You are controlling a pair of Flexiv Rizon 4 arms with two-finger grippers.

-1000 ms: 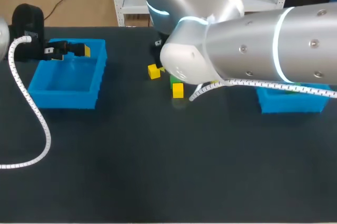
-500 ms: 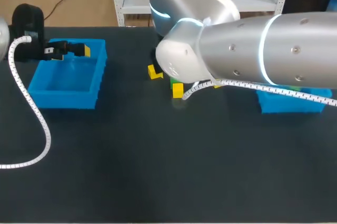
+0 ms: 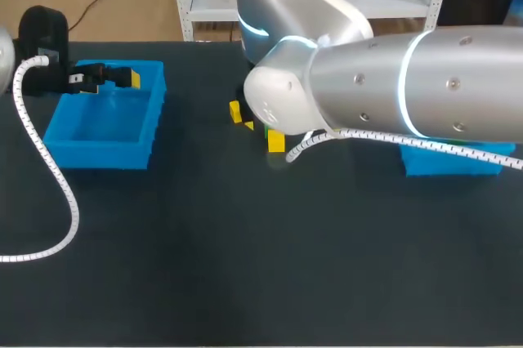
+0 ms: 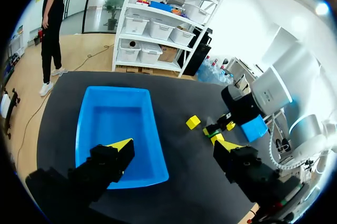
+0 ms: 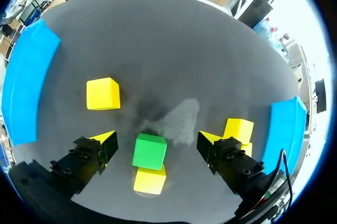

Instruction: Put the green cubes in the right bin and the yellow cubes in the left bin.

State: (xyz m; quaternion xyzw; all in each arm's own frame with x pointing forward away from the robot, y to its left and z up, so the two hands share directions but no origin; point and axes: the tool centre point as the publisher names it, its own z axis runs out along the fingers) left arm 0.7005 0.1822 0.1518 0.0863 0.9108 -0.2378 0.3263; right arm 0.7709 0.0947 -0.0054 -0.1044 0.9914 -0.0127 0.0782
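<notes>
Hovering left tool [image 3: 102, 78]: it hung over the far end of the left bin [image 3: 106, 131], fingers spread wide with nothing between them, unchanged over the last second.
Left bin: it sat on the surface [image 3: 245, 266] at the left, and the left wrist view showed no cube in it.
Lone yellow cube [image 3: 237, 111]: it lay near the middle of the surface, apart from the others, in the same place as before.
Green cube [image 5: 149, 151]: it rested on the surface touching a second yellow cube [image 5: 149, 179], and was not yet lifted.
Right tool [image 5: 157, 140]: its fingers stood open on either side of the green cube, touching neither face.
Third yellow cube [image 5: 238, 129]: it lay just beside one right-hand finger.
Right arm [image 3: 384, 78]: over the last second it had lowered toward the cluster, and it hid most of the green cube in the head view.
Right bin [image 3: 449, 164]: it stood at the right, partly hidden by the arm.
Meaning: the arm's lowering looked like lining up on the green cube, so closing on it was probably next, and the yellow cubes remained unsorted.
</notes>
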